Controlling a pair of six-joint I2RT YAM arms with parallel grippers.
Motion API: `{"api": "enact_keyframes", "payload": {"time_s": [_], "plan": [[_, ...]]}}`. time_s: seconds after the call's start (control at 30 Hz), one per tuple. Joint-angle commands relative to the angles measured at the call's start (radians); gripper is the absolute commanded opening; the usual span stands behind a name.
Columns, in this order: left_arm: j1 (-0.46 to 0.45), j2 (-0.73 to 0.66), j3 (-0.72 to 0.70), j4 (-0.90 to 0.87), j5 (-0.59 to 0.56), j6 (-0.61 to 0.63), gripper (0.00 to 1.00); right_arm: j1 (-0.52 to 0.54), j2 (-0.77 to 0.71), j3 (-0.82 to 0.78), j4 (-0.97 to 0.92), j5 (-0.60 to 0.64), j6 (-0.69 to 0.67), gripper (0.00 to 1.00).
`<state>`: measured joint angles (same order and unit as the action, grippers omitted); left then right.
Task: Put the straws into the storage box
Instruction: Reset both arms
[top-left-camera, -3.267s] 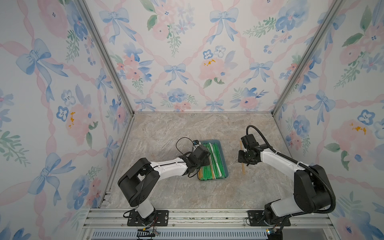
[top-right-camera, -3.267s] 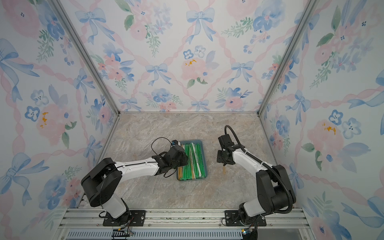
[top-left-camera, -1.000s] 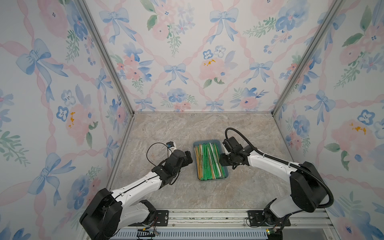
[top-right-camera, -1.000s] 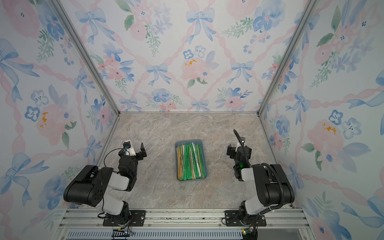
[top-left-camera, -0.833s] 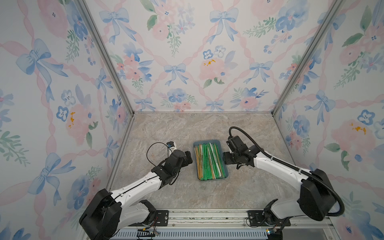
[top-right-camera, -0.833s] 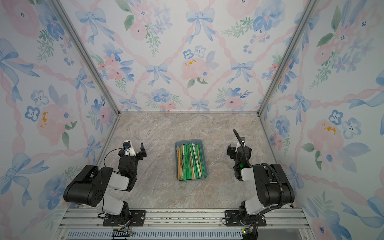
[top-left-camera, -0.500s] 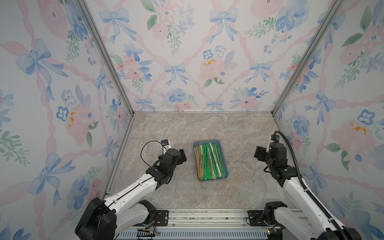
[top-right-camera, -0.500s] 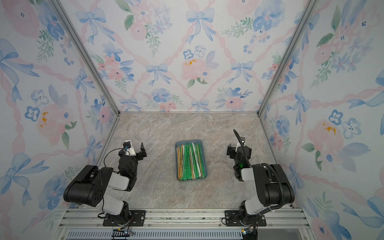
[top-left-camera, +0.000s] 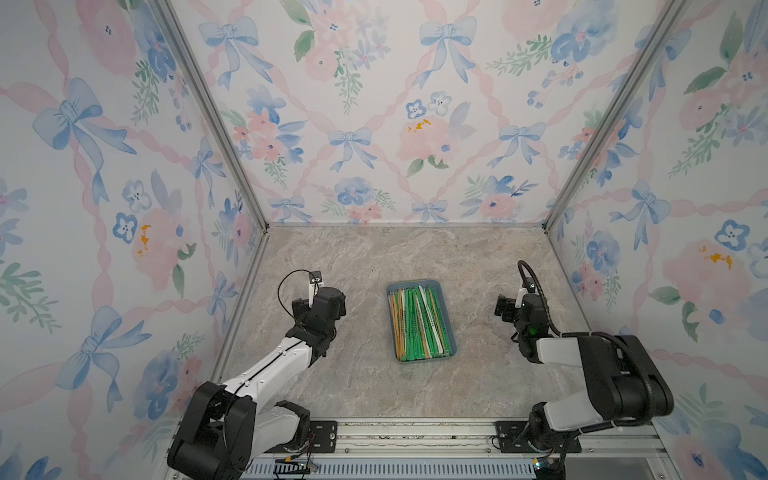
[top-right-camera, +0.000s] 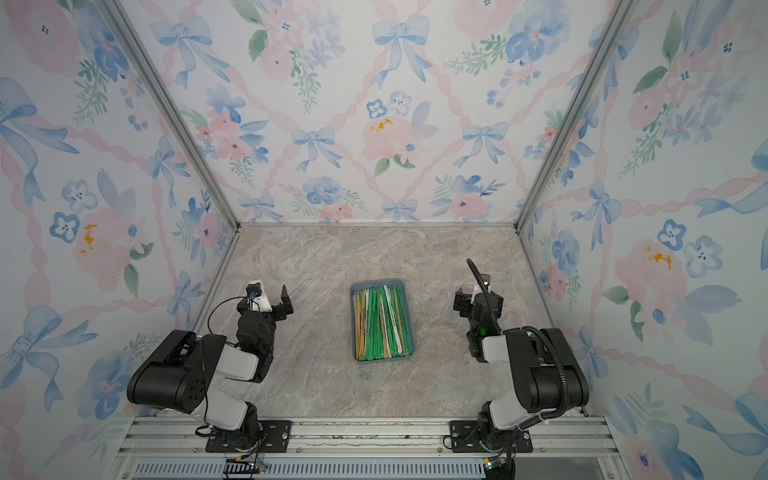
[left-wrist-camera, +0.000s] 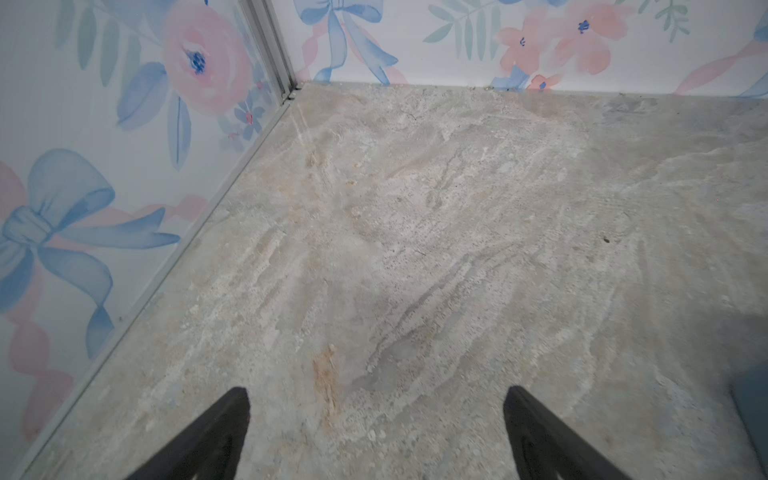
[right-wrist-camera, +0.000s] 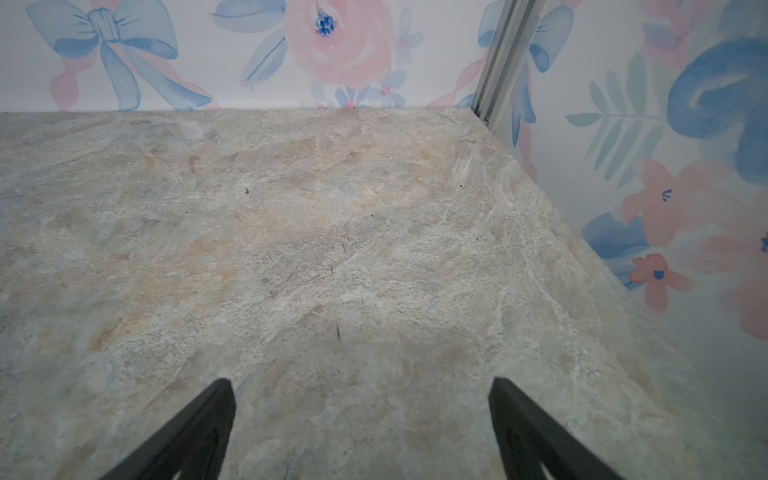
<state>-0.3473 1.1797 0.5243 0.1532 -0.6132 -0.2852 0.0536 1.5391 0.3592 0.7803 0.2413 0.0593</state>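
The storage box (top-left-camera: 413, 283) (top-right-camera: 380, 282), a shallow blue-grey tray, lies in the middle of the table in both top views. Inside it lie several green, white and tan straws (top-left-camera: 417, 322) (top-right-camera: 382, 322), side by side along its length. My left gripper (top-left-camera: 332, 301) (top-right-camera: 286, 302) hovers left of the box, open and empty. My right gripper (top-left-camera: 505, 307) (top-right-camera: 463, 305) hovers right of it, also open and empty. Both wrist views show wide-apart black fingers over bare table: the left gripper (left-wrist-camera: 376, 390) and the right gripper (right-wrist-camera: 360, 380). A blurred blue-grey edge, probably the storage box (left-wrist-camera: 752, 407), shows in the left wrist view.
The marbled table top (top-left-camera: 415, 253) is closed in by floral walls at the back and on both sides. An aluminium rail (top-left-camera: 415, 432) carrying both arm bases runs along the front.
My right gripper has opened and drawn back from the box's right rim to the right side of the table. My left arm has pulled back leftward from the box.
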Motion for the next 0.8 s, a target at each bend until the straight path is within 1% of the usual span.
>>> {"api": "enact_keyframes", "payload": {"time_s": [0.0, 0.07, 0.17, 0.23, 0.3, 0.37, 0.5, 0.57, 0.67, 0.77], "plan": [[0.039, 0.016, -0.063, 0.272, 0.036, 0.206, 0.98, 0.023, -0.015, 0.000, 0.148, 0.013, -0.033, 0.97], [0.074, 0.034, -0.112, 0.399, 0.085, 0.236, 0.98, 0.019, 0.019, -0.016, 0.235, 0.016, -0.033, 0.97], [0.136, 0.065, -0.198, 0.603, 0.204, 0.227, 0.98, 0.016, 0.002, 0.010, 0.155, 0.001, -0.032, 0.97], [0.169, 0.106, -0.250, 0.751, 0.244, 0.221, 0.98, 0.020, 0.004, 0.019, 0.144, 0.003, -0.037, 0.97], [0.192, 0.157, -0.276, 0.858, 0.254, 0.221, 0.98, 0.021, 0.006, 0.018, 0.146, 0.003, -0.038, 0.97], [0.213, 0.213, -0.279, 0.930, 0.274, 0.208, 0.98, 0.022, 0.006, 0.020, 0.146, 0.004, -0.038, 0.97], [0.227, 0.280, -0.267, 0.985, 0.321, 0.204, 0.98, 0.022, 0.006, 0.020, 0.145, 0.004, -0.038, 0.97], [0.232, 0.337, -0.300, 1.096, 0.350, 0.210, 0.98, 0.022, 0.006, 0.020, 0.145, 0.004, -0.038, 0.97], [0.233, 0.372, -0.353, 1.228, 0.327, 0.201, 0.98, 0.021, 0.006, 0.020, 0.145, 0.004, -0.038, 0.97], [0.234, 0.372, -0.352, 1.227, 0.323, 0.201, 0.98, 0.022, 0.006, 0.020, 0.145, 0.004, -0.038, 0.97]]}}
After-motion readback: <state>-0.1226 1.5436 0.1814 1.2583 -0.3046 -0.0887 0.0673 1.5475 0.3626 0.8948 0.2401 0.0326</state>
